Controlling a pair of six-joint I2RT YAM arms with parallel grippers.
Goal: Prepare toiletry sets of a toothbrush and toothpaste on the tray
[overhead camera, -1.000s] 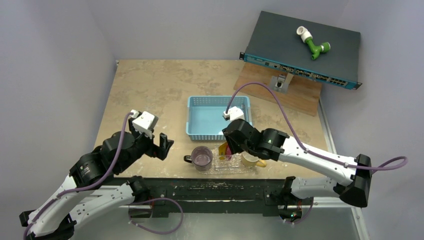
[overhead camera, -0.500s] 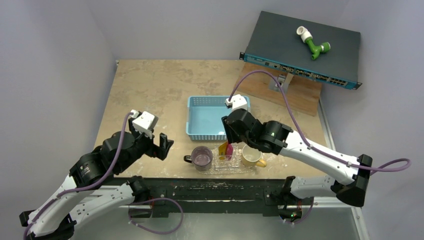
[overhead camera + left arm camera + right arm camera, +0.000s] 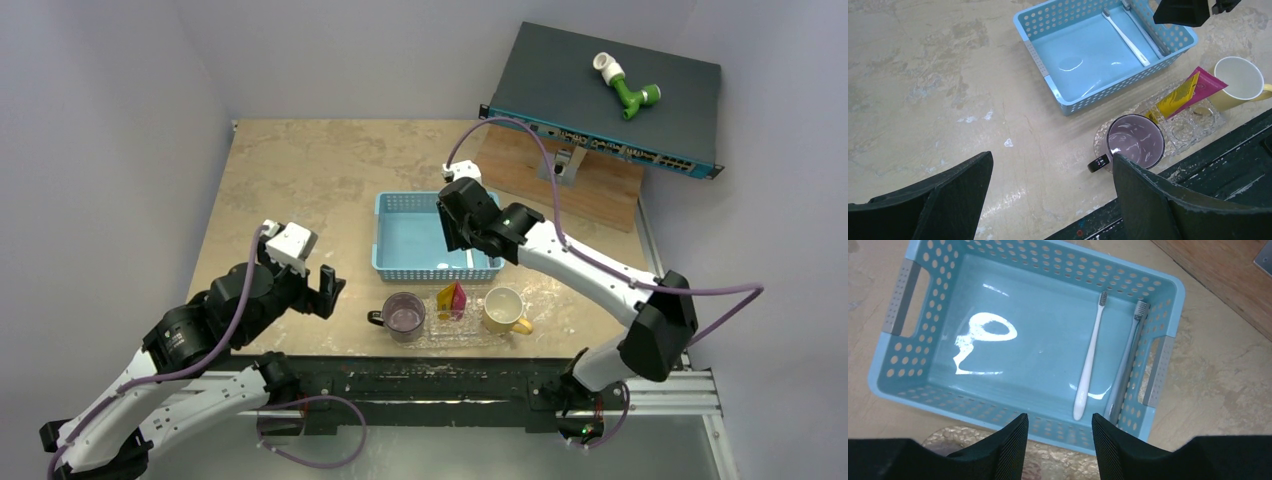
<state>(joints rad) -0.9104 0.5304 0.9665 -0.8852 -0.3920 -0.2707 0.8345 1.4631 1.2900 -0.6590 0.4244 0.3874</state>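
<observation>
Two toothbrushes lie in the light-blue basket [image 3: 948, 390] along its right side: a white toothbrush [image 3: 1090, 360] and a greyer one [image 3: 1125, 365] against the wall. My right gripper [image 3: 1059, 422] hovers open and empty over the basket's near wall [image 3: 458, 232]. On the clear glittery tray [image 3: 1193, 132] the yellow toothpaste [image 3: 1175, 97] and pink toothpaste [image 3: 1204, 86] lean side by side [image 3: 452, 298]. My left gripper [image 3: 1052, 160] hangs open and empty above bare table, left of the tray [image 3: 327, 290].
A purple mug [image 3: 404, 316] stands on the tray's left end and a yellow mug [image 3: 502, 310] on its right end. At the back right a network switch [image 3: 600, 95] carries a green-and-white pipe fitting [image 3: 625, 85], above a wooden board [image 3: 560, 180].
My right gripper has moved away from above the tubes on the tray and swung back over the basket, jaws a little wider. Both tubes stay on the tray. The left arm has not moved.
</observation>
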